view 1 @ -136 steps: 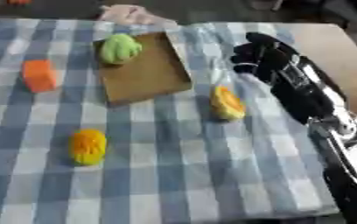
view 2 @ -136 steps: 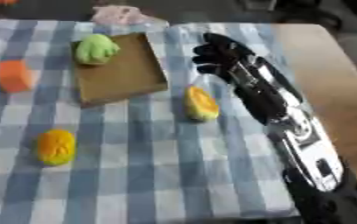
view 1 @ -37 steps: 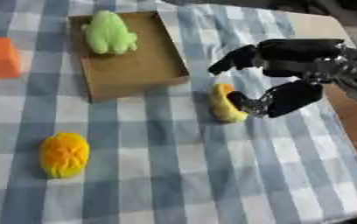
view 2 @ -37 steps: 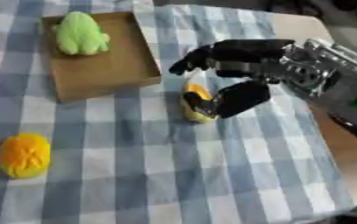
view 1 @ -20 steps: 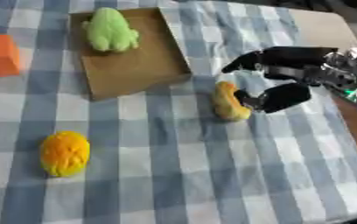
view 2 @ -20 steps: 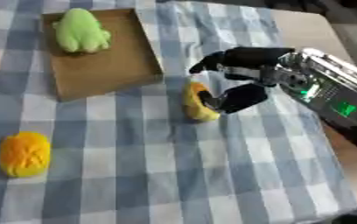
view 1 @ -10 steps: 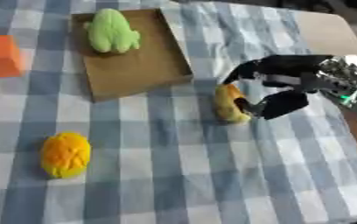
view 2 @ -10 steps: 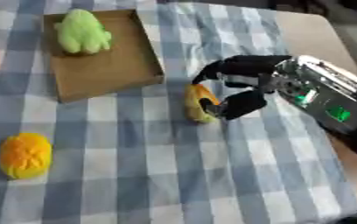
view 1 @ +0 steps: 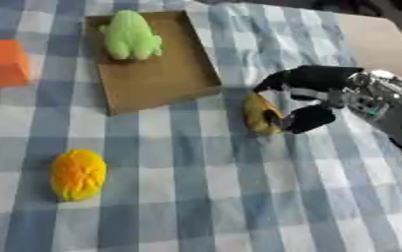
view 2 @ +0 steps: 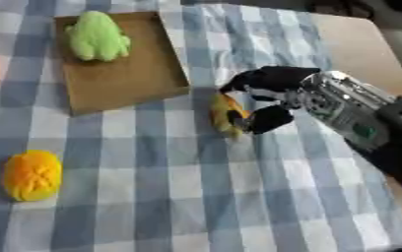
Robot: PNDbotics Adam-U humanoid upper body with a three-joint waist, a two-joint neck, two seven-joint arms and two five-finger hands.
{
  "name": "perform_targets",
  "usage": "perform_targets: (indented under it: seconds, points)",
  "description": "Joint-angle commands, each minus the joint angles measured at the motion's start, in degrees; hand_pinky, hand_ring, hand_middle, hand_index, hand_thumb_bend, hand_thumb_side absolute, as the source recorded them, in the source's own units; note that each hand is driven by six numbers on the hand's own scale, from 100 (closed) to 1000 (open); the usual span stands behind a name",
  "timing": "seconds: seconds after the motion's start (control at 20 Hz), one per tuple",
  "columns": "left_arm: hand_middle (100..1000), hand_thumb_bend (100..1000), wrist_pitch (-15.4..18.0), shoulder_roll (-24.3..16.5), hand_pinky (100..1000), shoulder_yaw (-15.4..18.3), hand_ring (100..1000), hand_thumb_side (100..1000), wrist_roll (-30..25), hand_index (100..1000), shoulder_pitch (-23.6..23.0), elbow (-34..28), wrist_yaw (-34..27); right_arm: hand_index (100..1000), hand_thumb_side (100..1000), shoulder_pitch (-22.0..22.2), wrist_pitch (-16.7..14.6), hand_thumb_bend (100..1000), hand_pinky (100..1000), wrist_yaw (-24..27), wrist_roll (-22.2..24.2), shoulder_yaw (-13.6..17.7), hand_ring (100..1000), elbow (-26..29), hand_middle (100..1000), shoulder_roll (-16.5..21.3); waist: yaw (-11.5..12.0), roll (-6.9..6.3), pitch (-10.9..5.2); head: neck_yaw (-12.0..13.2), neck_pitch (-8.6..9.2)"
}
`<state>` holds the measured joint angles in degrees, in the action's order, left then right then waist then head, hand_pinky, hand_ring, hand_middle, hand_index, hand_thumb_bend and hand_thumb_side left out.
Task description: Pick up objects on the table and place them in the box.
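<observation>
A long yellow-orange toy (view 1: 258, 114) lies on the checked cloth just right of the box. My right hand (view 1: 321, 83) comes in from the right and curls round it: the fingers arch over its far end and the thumb (view 1: 306, 118) presses its right side. The box (view 1: 166, 78) is a shallow brown cardboard tray at the upper middle, with a green plush toy (view 1: 129, 35) in its far end. An orange block (view 1: 4, 61) stands at the left edge. A round orange-yellow toy (view 1: 77, 174) lies at the lower left. My left hand does not show.
The blue-and-white checked cloth (view 1: 204, 197) covers most of the table. Bare light wood (view 1: 368, 34) shows at the upper right, past the cloth's edge. My silver and black right forearm (view 2: 359, 123) crosses the right side.
My right hand has lowered and moved left onto the yellow-orange toy, and its fingers and thumb have closed round it. The toy still lies on the cloth.
</observation>
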<state>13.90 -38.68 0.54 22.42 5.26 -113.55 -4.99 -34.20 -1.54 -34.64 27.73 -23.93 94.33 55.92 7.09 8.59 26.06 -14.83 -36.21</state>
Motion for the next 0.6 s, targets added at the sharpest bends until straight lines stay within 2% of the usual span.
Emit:
perform_targets:
  seconds: [0.05, 0.25, 0.35, 0.55, 0.6]
  points:
    - [809, 100, 0.1, -0.5, 903, 0.2, 721, 721, -0.3, 866, 0.5, -1.0, -0.3, 975, 728, -0.3, -0.8, 100, 834, -2.5, 0.0, -0.3, 918, -2.2, 888, 0.5, 0.0, -0.46, -0.95, -0.5, 0.56]
    - [810, 100, 0.1, -0.5, 903, 0.2, 722, 723, -0.4, 865, 0.5, -1.0, -0.5, 968, 728, -0.3, -1.6, 100, 834, -3.4, 0.6, -0.7, 917, -3.5, 885, -0.3, 0.1, -0.56, -0.86, -0.7, 0.53]
    - [810, 100, 0.1, -0.5, 903, 0.1, 722, 723, -0.5, 865, 0.6, -1.0, -0.5, 928, 717, -0.5, -1.8, 100, 829, -3.5, 0.8, -0.8, 912, -3.9, 874, -0.6, 0.0, -0.62, -0.84, -0.7, 0.48]
    - [811, 100, 0.1, -0.5, 904, 0.1, 722, 726, -0.6, 865, 0.5, -1.0, -0.5, 727, 595, -0.6, -1.4, 100, 802, -3.3, -0.8, -0.8, 861, -3.4, 770, -0.9, 0.0, -0.75, -0.91, -0.7, 0.31]
    - [811, 100, 0.0, -0.4, 904, 0.2, 722, 726, -0.7, 865, 0.4, -1.0, -0.5, 704, 557, -0.4, -1.3, 100, 796, -2.9, -1.5, -0.6, 848, -2.7, 743, -0.8, -0.1, -0.79, -0.95, -0.6, 0.23]
